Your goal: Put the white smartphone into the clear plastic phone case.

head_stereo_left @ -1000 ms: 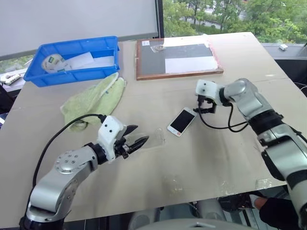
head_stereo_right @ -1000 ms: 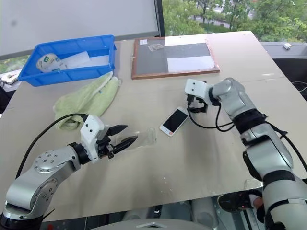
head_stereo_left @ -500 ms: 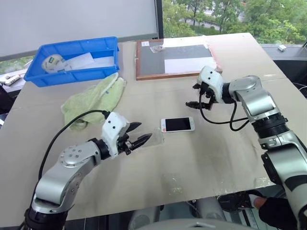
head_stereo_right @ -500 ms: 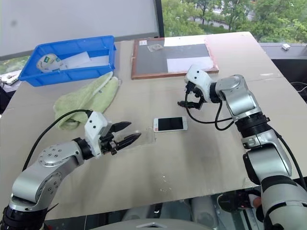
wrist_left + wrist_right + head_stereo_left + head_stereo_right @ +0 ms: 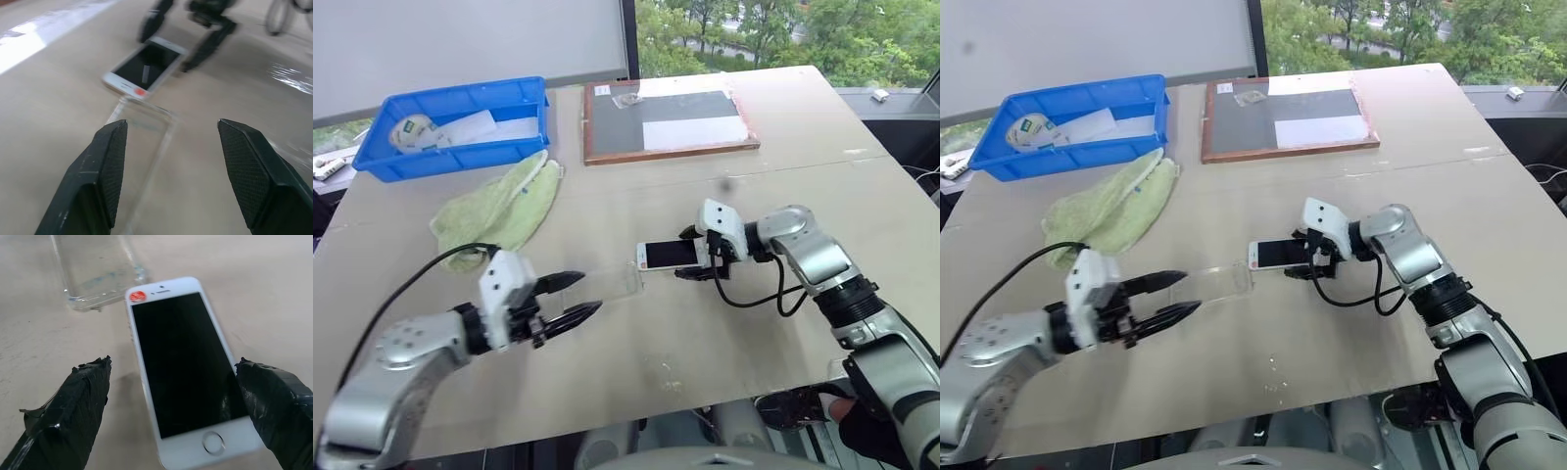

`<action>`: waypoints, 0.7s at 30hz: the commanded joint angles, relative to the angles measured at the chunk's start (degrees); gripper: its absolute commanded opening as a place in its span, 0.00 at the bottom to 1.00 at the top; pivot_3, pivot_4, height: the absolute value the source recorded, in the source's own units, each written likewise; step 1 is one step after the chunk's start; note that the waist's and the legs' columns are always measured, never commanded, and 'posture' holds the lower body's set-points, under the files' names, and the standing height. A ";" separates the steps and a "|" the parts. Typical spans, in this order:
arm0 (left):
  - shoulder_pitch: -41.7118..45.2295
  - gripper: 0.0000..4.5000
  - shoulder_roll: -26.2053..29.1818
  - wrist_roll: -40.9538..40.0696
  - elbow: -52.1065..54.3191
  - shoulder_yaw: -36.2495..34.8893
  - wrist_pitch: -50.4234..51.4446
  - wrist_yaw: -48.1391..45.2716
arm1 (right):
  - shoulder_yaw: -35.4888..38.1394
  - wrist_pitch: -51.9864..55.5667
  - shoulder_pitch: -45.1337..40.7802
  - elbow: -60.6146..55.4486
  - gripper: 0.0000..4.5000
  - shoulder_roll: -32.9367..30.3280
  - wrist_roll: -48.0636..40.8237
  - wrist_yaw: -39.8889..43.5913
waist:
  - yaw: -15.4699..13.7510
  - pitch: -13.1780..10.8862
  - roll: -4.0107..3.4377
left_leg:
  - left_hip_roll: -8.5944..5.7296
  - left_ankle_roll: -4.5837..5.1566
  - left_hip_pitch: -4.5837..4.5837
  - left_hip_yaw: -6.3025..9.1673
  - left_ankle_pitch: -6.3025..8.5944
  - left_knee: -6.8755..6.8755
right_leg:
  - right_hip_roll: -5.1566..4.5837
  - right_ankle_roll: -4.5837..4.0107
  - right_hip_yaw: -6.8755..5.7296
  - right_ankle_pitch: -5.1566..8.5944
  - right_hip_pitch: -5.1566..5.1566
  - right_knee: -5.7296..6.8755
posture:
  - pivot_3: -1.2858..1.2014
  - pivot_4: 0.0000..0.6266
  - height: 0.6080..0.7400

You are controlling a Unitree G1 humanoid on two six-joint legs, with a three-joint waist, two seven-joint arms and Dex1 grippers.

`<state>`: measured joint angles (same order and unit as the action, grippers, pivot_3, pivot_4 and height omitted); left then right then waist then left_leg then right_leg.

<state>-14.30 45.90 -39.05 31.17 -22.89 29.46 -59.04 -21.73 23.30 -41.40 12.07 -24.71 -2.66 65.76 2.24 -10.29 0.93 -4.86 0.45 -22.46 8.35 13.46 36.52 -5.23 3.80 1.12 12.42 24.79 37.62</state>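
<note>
The white smartphone [image 5: 668, 254] lies flat, screen up, in the middle of the table, pointing left and right. My right gripper [image 5: 690, 257] is open and straddles the phone's right end, the one with the home button [image 5: 213, 443]. A gap shows beside its fingers [image 5: 73, 401]. The clear plastic phone case [image 5: 612, 284] lies just left of the phone [image 5: 183, 367], its near corner almost touching the phone's top end. My left gripper [image 5: 588, 292] is open at the case's left end, low over the table, and the case [image 5: 146, 127] runs out ahead from between its fingers.
A blue bin [image 5: 460, 122] with a roll and papers stands at the back left. A green cloth [image 5: 499, 206] lies in front of it. A wood-framed dark board [image 5: 666, 117] sits at the back centre. The table's front edge [image 5: 705, 401] runs close below both arms.
The phone turned from slanted to lying crosswise. My right gripper swung up toward the board, then came down around the phone's right end. My left gripper drew back from the case.
</note>
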 commanded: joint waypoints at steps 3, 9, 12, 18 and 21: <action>0.03 0.99 2.22 -2.65 -3.06 -5.75 -1.49 -4.15 | 0.06 -2.41 -1.64 1.54 1.00 1.94 1.51 -2.71 | -0.03 0.00 0.01 | 0.01 -0.01 0.01 0.00 -0.01 0.00 | 0.03 -0.02 0.01 -0.01 0.00 0.00 | 0.52 0.24 1.00; -1.58 0.99 2.84 -2.37 -4.51 -7.33 -1.70 -5.45 | -2.30 -4.20 -2.47 6.52 1.00 2.83 4.90 -3.00 | 0.15 0.00 0.01 | 0.04 -0.11 0.02 -0.07 0.02 -0.01 | 0.05 -0.04 0.12 -0.02 0.01 -0.07 | 0.52 0.24 1.00; -1.50 0.99 2.91 -2.59 -5.09 -7.34 -1.58 -5.63 | -3.82 -4.81 -2.92 10.47 1.00 2.31 6.31 -1.75 | 0.13 0.01 0.01 | 0.06 -0.09 0.07 -0.07 0.04 -0.02 | 0.08 -0.04 0.11 -0.03 -0.01 -0.05 | 0.52 0.24 1.00; -1.84 1.00 2.04 2.35 -10.18 -5.47 -4.54 -4.94 | -3.87 -5.82 -2.14 10.91 0.65 0.61 5.83 0.92 | -0.20 0.04 0.01 | 0.08 -0.05 0.78 0.03 0.06 -0.08 | 0.10 -0.02 -0.01 0.01 -0.83 -0.19 | 0.52 0.24 1.00; -1.17 1.00 1.09 4.63 -14.44 -4.19 -5.73 -3.55 | -2.01 -4.43 -1.09 7.04 0.62 -0.23 4.00 1.47 | -0.48 0.09 -0.01 | 0.08 -0.05 0.82 0.06 0.06 -0.07 | 0.11 -0.02 -0.04 0.01 -0.91 -0.21 | 0.52 0.24 1.00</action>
<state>-15.75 47.53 -35.71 18.48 -27.27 25.22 -63.33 -24.31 17.03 -44.24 19.90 -23.17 1.60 66.30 1.76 -10.20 0.92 -4.78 0.39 -21.65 8.43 13.52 36.44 -5.12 3.78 1.05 12.43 23.88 37.40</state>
